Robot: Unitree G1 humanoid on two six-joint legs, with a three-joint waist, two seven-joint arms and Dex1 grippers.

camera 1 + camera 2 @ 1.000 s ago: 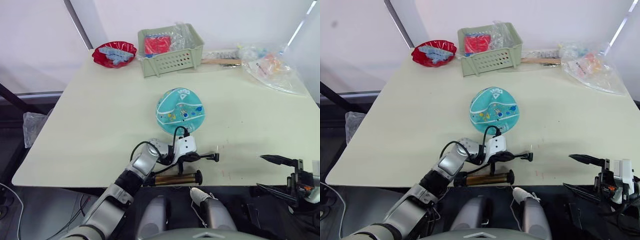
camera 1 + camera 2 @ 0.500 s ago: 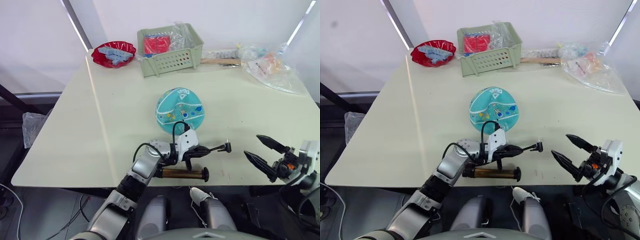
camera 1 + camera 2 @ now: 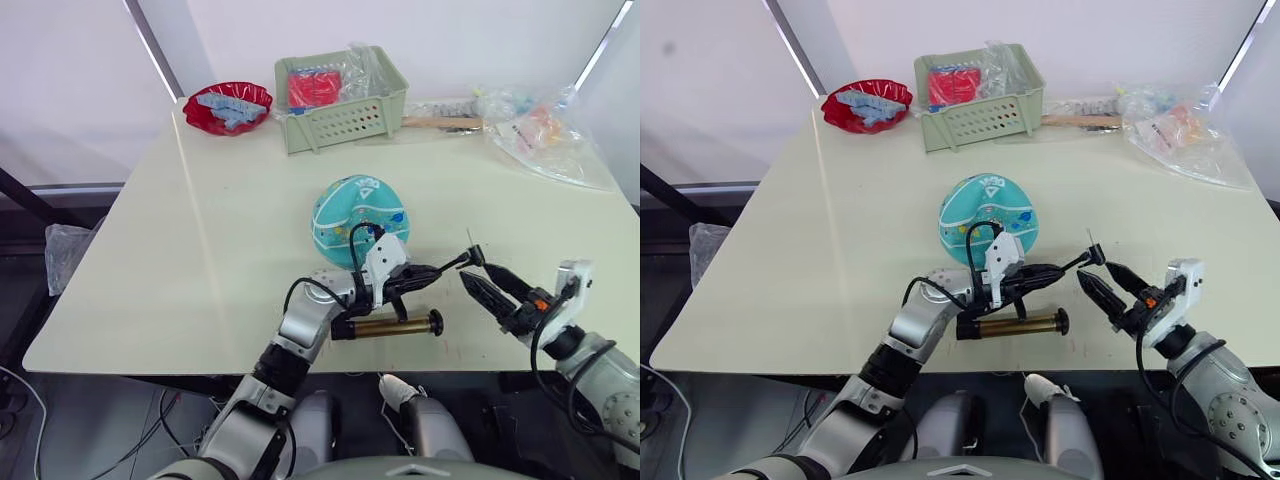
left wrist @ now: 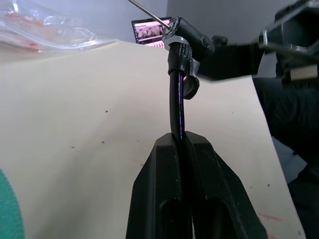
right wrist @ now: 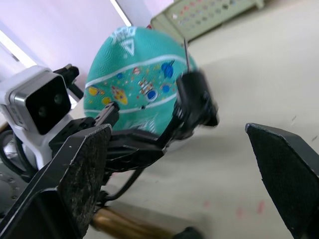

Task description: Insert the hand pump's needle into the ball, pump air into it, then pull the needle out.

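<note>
Two grippers meet over the near edge of the table (image 3: 200, 250). The left gripper (image 3: 1040, 275) has its black fingers (image 4: 164, 199) pressed together on the thin black hose (image 4: 177, 104), holding it up off the table so that the black end fitting (image 3: 474, 258) and the needle (image 3: 468, 238) stand just in front of the right gripper (image 3: 492, 291). The right gripper's fingers (image 5: 82, 169) are spread apart, with the fitting between them and touching neither. The hand pump (image 3: 385, 326), its bronze-gold barrel lying flat, rests on the table under the left gripper. The teal ball (image 3: 360, 219) sits just behind the left gripper, near the middle of the table. Farther back stand a green basket (image 3: 345, 110), a red dish (image 3: 228, 107) and clear plastic bags (image 3: 545, 135).
</note>
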